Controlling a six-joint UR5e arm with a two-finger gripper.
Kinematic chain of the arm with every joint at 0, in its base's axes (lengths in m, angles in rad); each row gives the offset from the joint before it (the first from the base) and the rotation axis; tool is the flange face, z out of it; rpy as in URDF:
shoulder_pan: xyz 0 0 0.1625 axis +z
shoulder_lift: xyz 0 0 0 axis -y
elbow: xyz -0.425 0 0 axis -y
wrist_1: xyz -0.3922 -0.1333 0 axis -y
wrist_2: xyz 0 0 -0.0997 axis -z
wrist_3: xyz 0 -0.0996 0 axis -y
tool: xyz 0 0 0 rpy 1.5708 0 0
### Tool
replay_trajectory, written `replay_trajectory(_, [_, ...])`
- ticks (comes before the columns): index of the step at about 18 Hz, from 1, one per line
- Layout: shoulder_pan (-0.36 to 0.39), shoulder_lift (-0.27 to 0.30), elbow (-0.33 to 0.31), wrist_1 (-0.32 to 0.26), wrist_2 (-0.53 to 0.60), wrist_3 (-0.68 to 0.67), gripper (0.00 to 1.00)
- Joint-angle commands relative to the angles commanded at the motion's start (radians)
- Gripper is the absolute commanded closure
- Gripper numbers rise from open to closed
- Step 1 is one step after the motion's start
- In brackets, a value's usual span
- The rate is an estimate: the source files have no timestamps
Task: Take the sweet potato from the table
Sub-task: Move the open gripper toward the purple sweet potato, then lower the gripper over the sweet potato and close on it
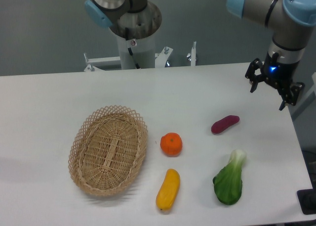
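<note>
Nearest to us, along the front edge of the white worktop (44, 102), we see a yellow squash (168, 189) lying lengthwise, its tip pointing toward the near edge. To its right lies a bok choy (229, 179), dark green leaves nearer to us and the pale stalk end pointing away. To the left of the squash sits an oval wicker basket (108, 149), woven in light straw with an open lattice rim; nothing lies in it.

A little farther back, just beyond the squash, we find a round orange fruit (171, 144), close to the basket's right rim but apart from it. Farther right and slightly farther away rests the sweet potato (225, 124), a small reddish-purple oblong lying flat on the worktop, tilted so its right end points away from us. It lies between the orange fruit and the right edge of the worktop, beyond the bok choy, and nothing touches it.

Beyond and to the right of the sweet potato, the tool (274, 89) hangs above the far right part of the worktop, well apart from the vegetable. Its two dark fingers are spread apart and grasp nothing. At the far edge stands the robot's base (134, 40).
</note>
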Motion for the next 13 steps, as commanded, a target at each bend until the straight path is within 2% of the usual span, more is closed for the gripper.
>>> replay_trajectory(3, [-0.005,0.000,-0.038,0.047,0.002,-0.003,0.00])
replay_trajectory(9, [-0.031,-0.012,-0.179,0.245,0.008,-0.023,0.00])
replay_trajectory(11, [-0.057,-0.044,-0.189,0.278,0.018,-0.055,0.00])
replay_trajectory(13, [-0.075,-0.067,-0.193,0.281,0.055,-0.071,0.00])
